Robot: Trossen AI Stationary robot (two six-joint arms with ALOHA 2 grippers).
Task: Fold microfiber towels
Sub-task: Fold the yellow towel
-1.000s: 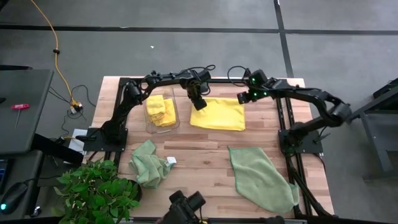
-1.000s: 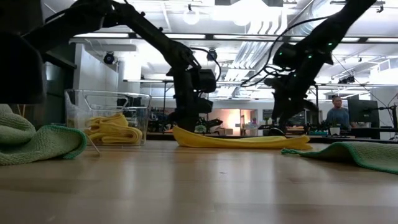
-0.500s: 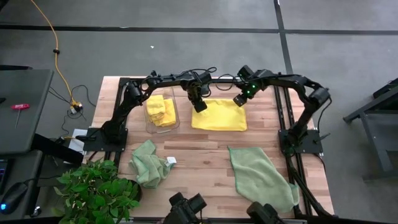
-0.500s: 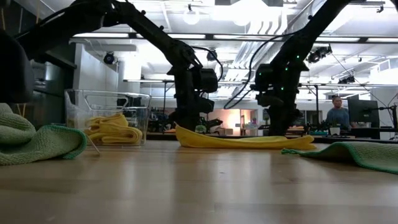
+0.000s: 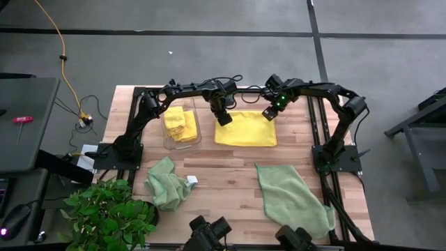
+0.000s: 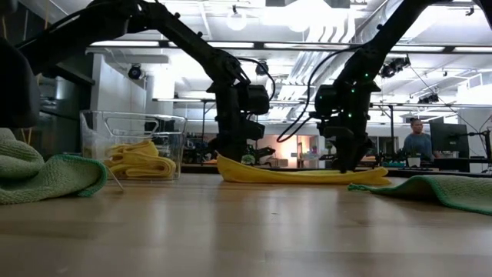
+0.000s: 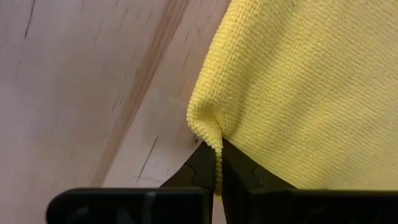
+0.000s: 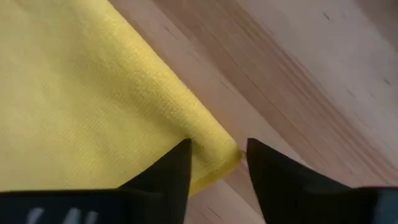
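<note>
Plant (image 5: 108,213) at near-left table corner, leafy, partly off the edge. Crumpled green towel (image 5: 166,183) just beside it on near-left of wooden table (image 5: 223,167); small white tag at its edge. Second green towel (image 5: 293,199) spread flat-ish near-right, one corner hanging toward table edge. Further back, mid-table: yellow towel (image 5: 244,129), folded over into a flat rectangle, lying on the wood. Left pincer (image 7: 217,163) at that towel's far-left corner, clenched on a pinch of the yellow cloth, corner puckered between the fingers (image 7: 239,174). Right pincer (image 8: 217,155) at the far-right corner, fingers (image 8: 168,168) parted and straddling the folded edge, tips down at cloth level; cloth between them but not clamped, as far as wrist view shows. Left of yellow towel, clear bin (image 5: 182,125) w/ folded yellow towels (image 5: 181,123) stacked inside. Beyond table, in low view: person (image 6: 419,142) seated far off in the room bkgd.
</note>
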